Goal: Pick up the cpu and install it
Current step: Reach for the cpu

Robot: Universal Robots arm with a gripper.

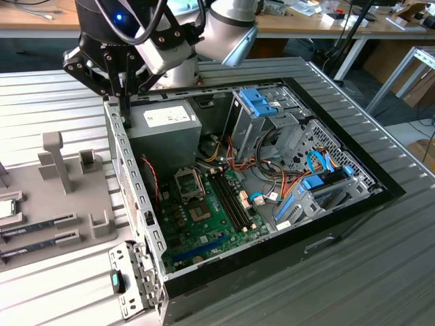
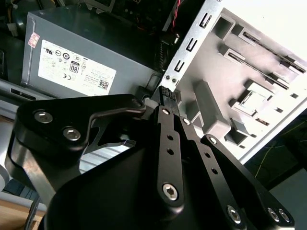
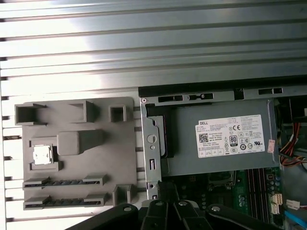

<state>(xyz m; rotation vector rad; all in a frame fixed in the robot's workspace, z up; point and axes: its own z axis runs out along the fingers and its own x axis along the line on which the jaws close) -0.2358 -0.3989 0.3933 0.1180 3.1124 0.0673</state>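
Observation:
The cpu [image 3: 42, 155], a small silvery square chip, lies in a recess of the grey holder tray [image 3: 96, 158] beside the open computer case; it also sits at the exterior view's far left, cpu [image 1: 5, 208]. My gripper [image 1: 126, 100] hangs over the case's corner wall next to the power supply [image 1: 163, 129], well to the right of the chip. Its black fingers [image 2: 165, 112] are closed together with nothing between them; the gripper [image 3: 165, 189] tip points at the case wall. The motherboard's socket [image 1: 190, 183] stands open inside the case.
Memory sticks [image 3: 64, 182] lie in the tray's slots. Tall grey posts [image 1: 56, 159] rise from the tray. Cables [image 1: 265, 180] and blue drive bays [image 1: 262, 102] crowd the case's right side. The slatted metal table [image 1: 380, 265] surrounds everything.

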